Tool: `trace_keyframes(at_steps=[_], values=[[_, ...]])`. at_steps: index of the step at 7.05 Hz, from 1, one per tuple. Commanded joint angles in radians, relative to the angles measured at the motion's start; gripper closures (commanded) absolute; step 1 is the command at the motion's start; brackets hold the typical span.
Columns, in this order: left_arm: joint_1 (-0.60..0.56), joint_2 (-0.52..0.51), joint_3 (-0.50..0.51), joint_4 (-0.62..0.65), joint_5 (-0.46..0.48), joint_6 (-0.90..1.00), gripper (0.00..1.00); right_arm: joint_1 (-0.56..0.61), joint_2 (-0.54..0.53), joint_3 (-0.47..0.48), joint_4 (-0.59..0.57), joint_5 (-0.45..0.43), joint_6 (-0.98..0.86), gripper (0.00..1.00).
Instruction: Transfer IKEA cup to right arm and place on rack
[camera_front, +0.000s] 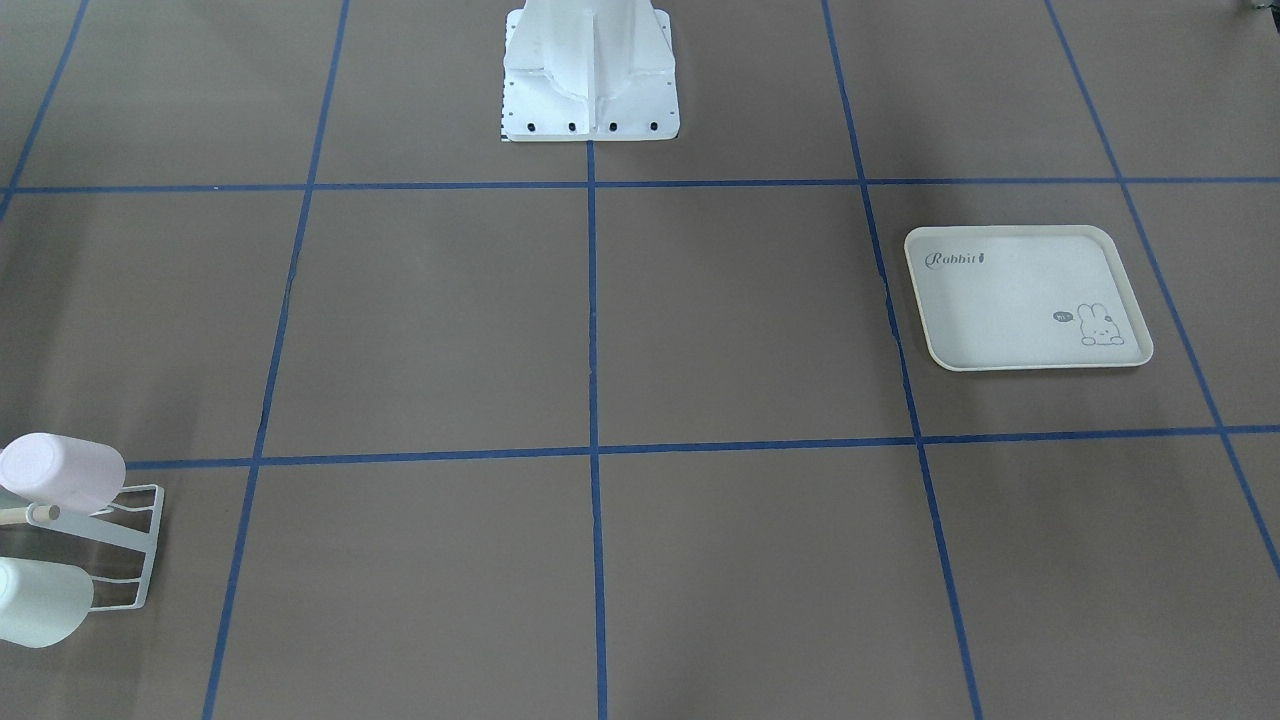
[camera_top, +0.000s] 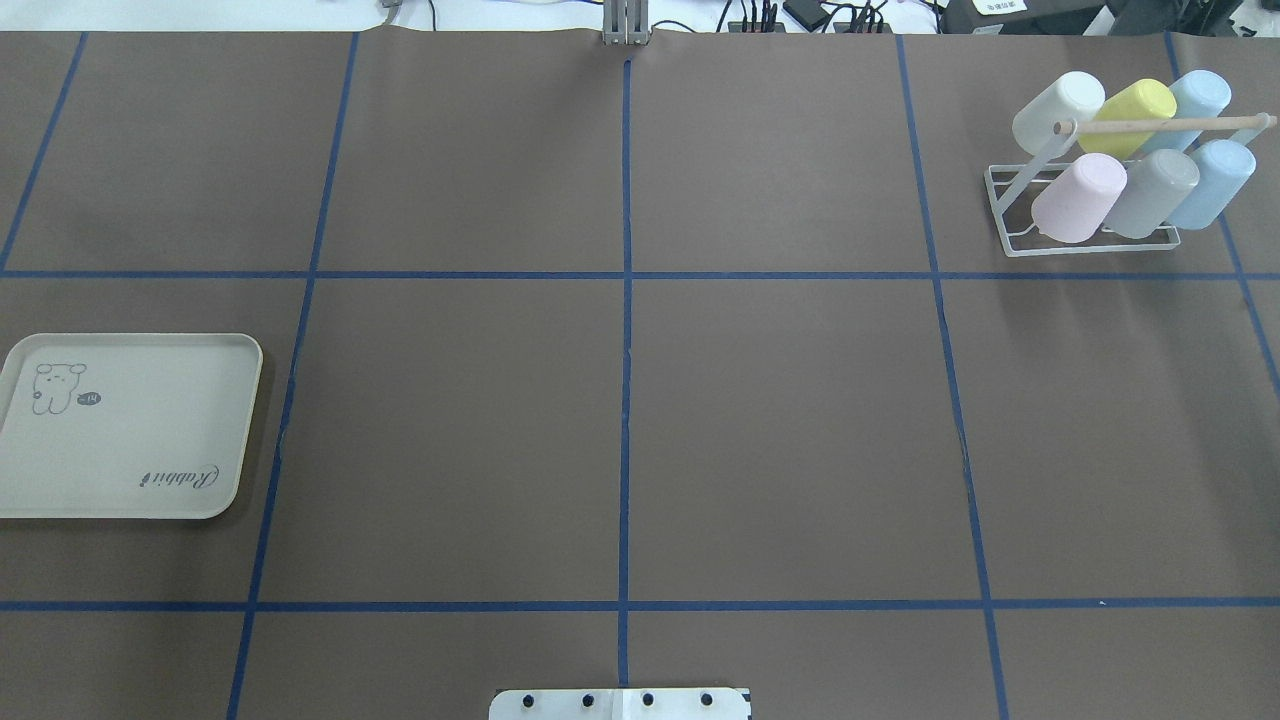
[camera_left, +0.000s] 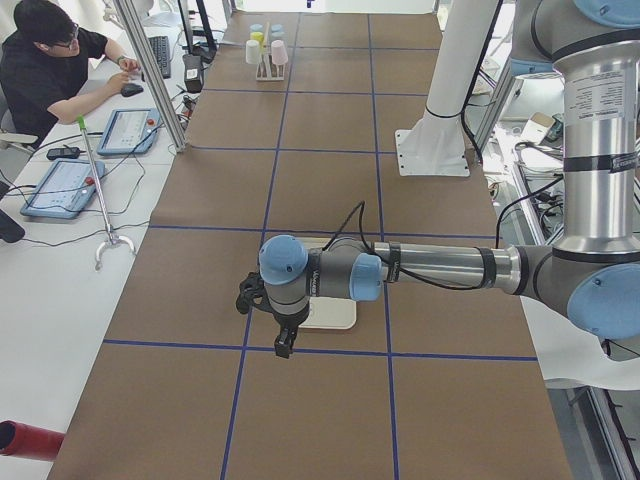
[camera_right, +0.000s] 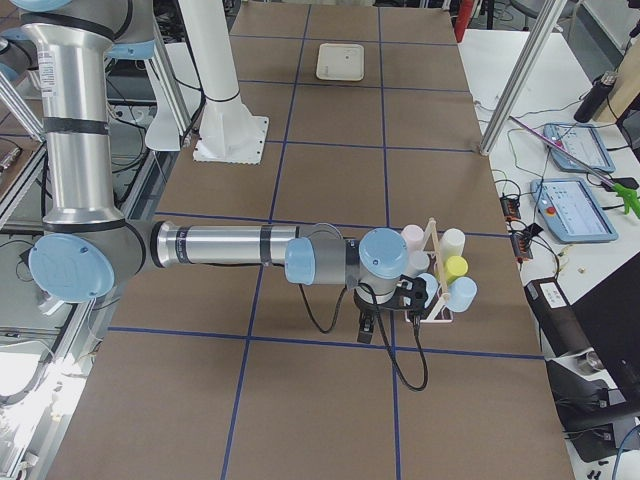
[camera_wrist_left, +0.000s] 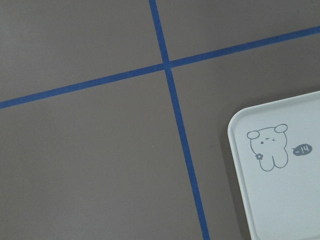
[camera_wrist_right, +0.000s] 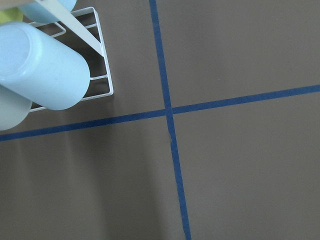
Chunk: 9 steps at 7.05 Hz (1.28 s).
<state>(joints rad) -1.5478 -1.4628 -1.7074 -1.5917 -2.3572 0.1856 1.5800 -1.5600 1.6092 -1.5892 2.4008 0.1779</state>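
Observation:
The white wire rack (camera_top: 1090, 246) with its wooden rod stands at the far right of the table and carries several pastel cups, among them a pink cup (camera_top: 1078, 198) and a pale-blue cup (camera_wrist_right: 42, 65). In the exterior right view my right gripper (camera_right: 366, 326) hangs just beside the rack (camera_right: 437, 308), pointing down; it is open. In the exterior left view my left gripper (camera_left: 284, 342) hovers over the cream rabbit tray (camera_left: 335, 318); it is open too. Neither gripper shows in the overhead or front views.
The rabbit tray (camera_top: 130, 460) lies at the table's left edge with no cup on it. The white robot pedestal (camera_front: 590, 80) stands at the middle of the near side. Blue tape lines grid the brown table. A person (camera_left: 60, 70) sits at a side desk.

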Motion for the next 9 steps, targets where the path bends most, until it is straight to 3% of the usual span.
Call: trace_keyframes(at_steps=[1, 9], values=[[0.000, -0.002, 0.002, -0.001, -0.002, 0.000, 0.00, 0.000, 0.000, 0.000, 0.000, 0.000, 0.000, 0.00], [0.002, -0.017, 0.002, -0.007, 0.002, -0.002, 0.00, 0.000, 0.001, -0.008, 0.000, -0.002, -0.002, 0.00]])
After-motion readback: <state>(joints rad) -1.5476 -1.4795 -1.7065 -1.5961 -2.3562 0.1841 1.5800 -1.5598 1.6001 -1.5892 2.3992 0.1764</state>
